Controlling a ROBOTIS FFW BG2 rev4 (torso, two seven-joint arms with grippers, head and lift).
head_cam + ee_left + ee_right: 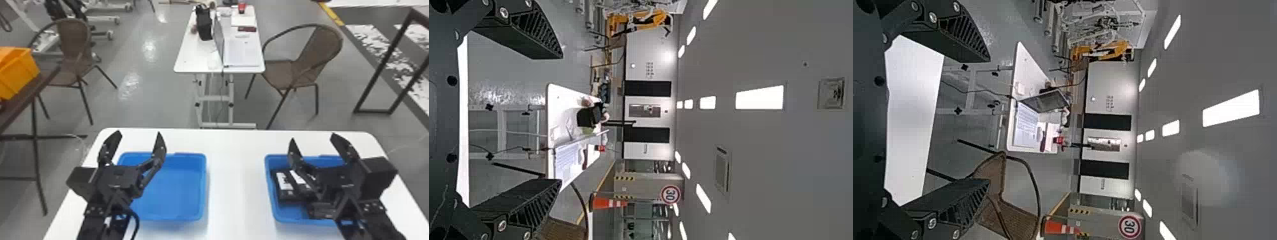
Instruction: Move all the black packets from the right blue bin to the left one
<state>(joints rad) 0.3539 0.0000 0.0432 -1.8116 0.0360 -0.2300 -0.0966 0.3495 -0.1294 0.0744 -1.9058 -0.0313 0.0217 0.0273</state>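
My left gripper stands open above the left blue bin, whose visible floor is bare. Black packets, a few with white labels, lie in the right blue bin. Over that bin is my right gripper, open with nothing between its fingers; its body hides part of the packets. In the left wrist view the left gripper has its two fingers wide apart. The right wrist view has the right gripper spread in the same way.
Both bins sit on a white table, with a gap between them. Beyond it stand a second table with a laptop and two brown chairs. An orange bin is at the far left.
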